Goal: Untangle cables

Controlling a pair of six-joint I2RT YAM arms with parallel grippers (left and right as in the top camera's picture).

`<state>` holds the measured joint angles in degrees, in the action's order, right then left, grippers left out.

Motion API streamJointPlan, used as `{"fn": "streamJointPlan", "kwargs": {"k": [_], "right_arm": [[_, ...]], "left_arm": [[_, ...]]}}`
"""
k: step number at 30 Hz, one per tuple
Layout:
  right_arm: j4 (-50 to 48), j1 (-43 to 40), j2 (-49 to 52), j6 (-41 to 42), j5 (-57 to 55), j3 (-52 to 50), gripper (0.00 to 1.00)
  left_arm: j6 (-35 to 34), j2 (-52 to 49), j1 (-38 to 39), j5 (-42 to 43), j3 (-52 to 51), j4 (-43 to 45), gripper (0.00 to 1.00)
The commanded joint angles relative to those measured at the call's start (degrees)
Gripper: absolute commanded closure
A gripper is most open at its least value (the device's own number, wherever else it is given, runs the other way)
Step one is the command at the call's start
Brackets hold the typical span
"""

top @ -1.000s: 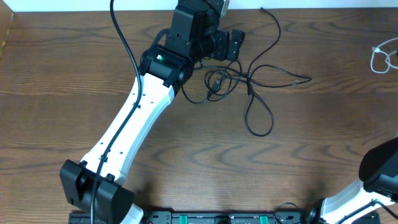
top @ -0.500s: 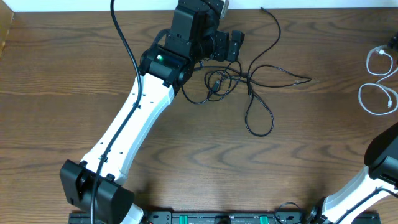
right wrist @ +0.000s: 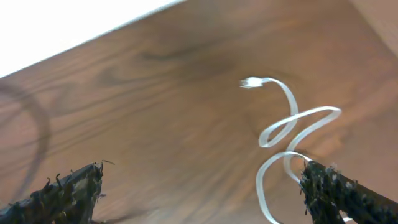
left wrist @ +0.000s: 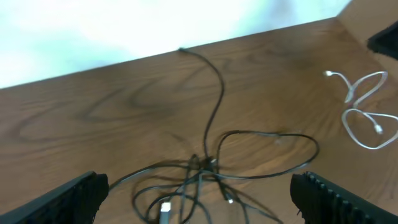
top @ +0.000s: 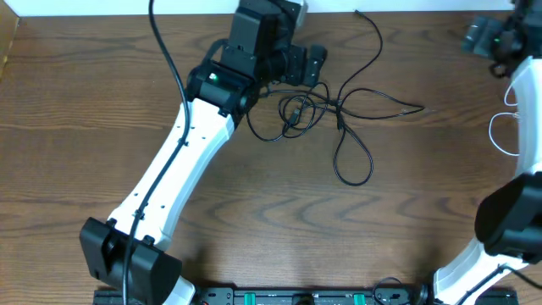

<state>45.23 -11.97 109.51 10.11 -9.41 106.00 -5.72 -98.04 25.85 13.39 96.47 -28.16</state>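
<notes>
I have two arms, and both of them are up near the far edge of the brown wooden table [top: 85, 85]. My left gripper [top: 322, 65] has its two fingers spread wide with nothing between them. It sits just beside the black cable [top: 298, 108]. From my left wrist I see the left gripper [left wrist: 199, 199] with the black cable [left wrist: 219, 106] lying right below and in front of it. That cable is in a messy bunch of loops that cross over each other. One end runs up toward the far edge, a loop points to the right, and a big loop hangs down toward me. My right gripper [top: 484, 36] is in the far right corner, and its fingers are spread wide too, holding nothing. The white cable [top: 494, 135] lies in curls by the right edge, partly hidden under my right arm. From my right wrist, the white cable [right wrist: 311, 112] is near the right finger of my right gripper [right wrist: 199, 196]. The white cable [left wrist: 346, 118] is well apart from the black one.
</notes>
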Motion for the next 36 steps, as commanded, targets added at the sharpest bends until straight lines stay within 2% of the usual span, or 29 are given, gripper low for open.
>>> {"fn": "streamJointPlan", "kwargs": {"k": [1,5,9,14,17,22,32,36], "right_arm": [[1.4,4.7,-3.5,-7.6,8.8,0.1,0.01],[3.7,8.4,-3.7,-10.0,18.0,0.1,0.01],[4.8,11.7,-3.7,-8.9,24.4,0.1,0.01],[6.1,15.9,-3.7,-5.4,27.1,0.1,0.01],[7.2,18.9,-3.7,-4.3,25.7,0.1,0.01],[10.3,23.9,-3.7,4.2,13.6,0.1,0.01],[11.4,23.8,-3.7,5.3,12.5,0.1,0.01],[11.1,22.7,-4.0,5.3,12.5,0.1,0.01]], "left_arm": [[1.5,0.0,-3.6,0.3,0.9,-2.3,0.02],[7.6,0.0,-6.3,5.5,0.9,-7.2,0.02],[12.4,0.0,-7.6,5.7,0.9,-12.3,0.02],[19.3,-0.1,-7.7,6.1,0.9,-16.6,0.02],[21.9,-0.6,-7.7,9.7,0.8,-17.0,0.02],[24.0,-5.2,-7.4,17.0,0.8,-16.6,0.02],[24.3,-15.6,-7.3,18.8,0.8,-4.9,0.02],[24.3,-18.1,-6.7,21.1,0.8,-1.7,0.07]]}}
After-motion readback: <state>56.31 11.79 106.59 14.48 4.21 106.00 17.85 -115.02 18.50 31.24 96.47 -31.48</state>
